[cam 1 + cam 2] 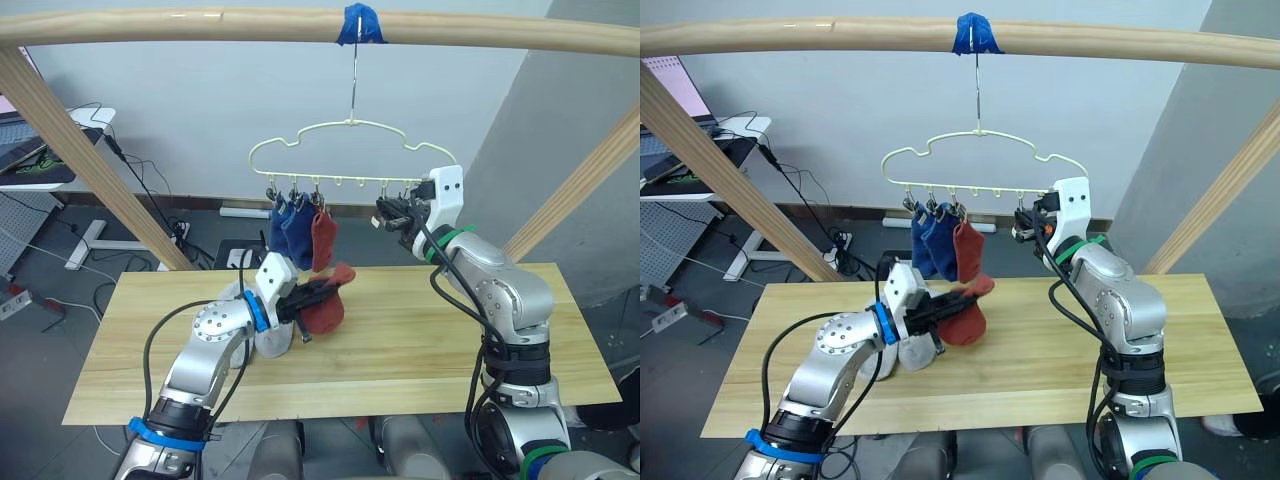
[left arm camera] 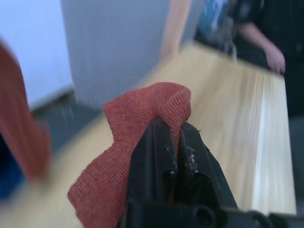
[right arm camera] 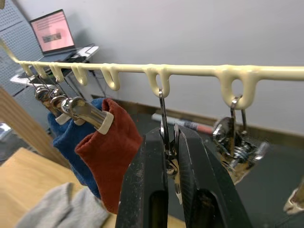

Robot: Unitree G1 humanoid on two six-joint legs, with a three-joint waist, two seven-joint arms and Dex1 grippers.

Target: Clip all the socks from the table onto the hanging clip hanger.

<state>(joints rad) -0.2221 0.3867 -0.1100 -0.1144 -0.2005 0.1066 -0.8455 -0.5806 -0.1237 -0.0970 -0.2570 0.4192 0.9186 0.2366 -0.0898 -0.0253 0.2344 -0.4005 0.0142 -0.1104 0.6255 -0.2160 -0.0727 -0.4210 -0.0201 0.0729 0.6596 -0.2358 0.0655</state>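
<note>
Over the light wooden plank table, the left tool pinches a rust-red ankle sock below the pale yellow wire clip hanger, whose small metal clip the right tool squeezes.

Socks hanging on the clip hanger: two blue socks, one rust red sock. A second rust red sock, off the hanger. Two light grey socks visible on the table.
</note>
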